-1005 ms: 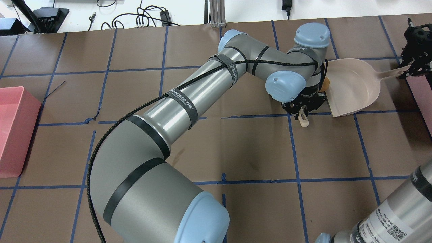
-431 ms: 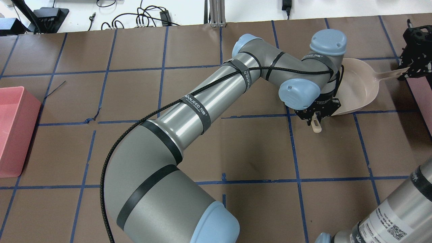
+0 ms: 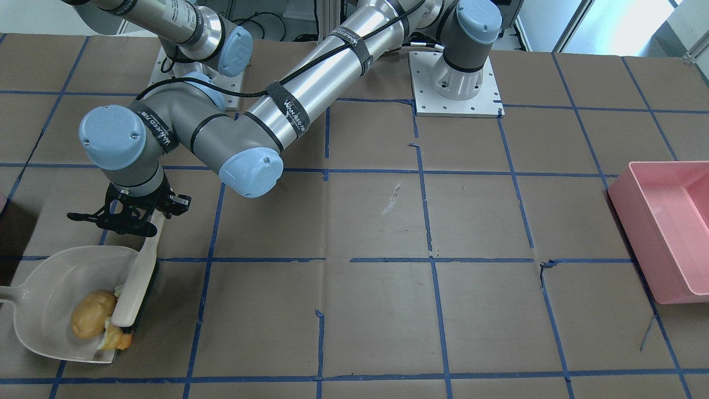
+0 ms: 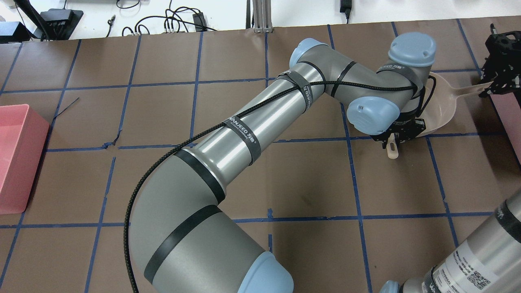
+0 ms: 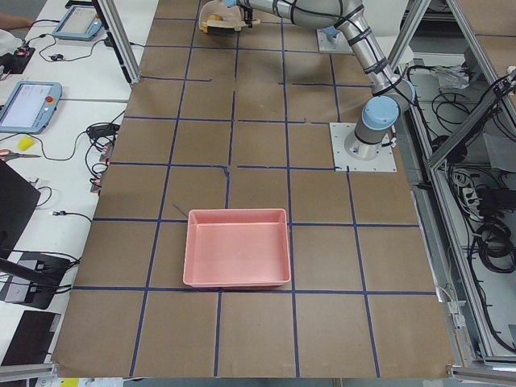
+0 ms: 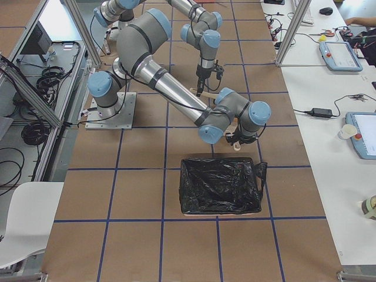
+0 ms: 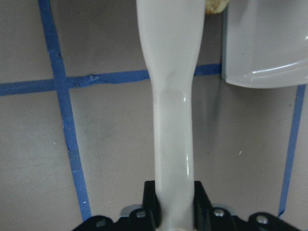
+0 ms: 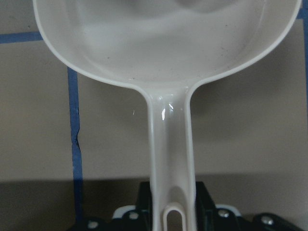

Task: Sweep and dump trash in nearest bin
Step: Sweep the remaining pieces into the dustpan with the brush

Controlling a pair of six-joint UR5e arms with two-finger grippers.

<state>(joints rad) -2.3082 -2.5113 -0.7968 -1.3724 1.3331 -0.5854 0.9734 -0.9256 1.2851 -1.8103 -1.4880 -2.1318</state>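
Black-bagged bin (image 6: 220, 185) sits lower centre of the right-side view; front view, lower left: white dustpan (image 3: 41, 282), handle running off the left edge; right gripper (image 8: 172, 204) clamped on that handle per its wrist cam; trash (image 3: 95, 326) inside the pan by its open lip; brown lump (image 3: 88, 318), one bread chunk (image 3: 117, 339) touching it below, second chunk (image 3: 118, 290) peeking out above; brush (image 3: 138, 280) head pressed against them; left gripper (image 7: 174, 204) jaws closed on the brush handle; pink bin (image 3: 673, 233) far right, well apart.
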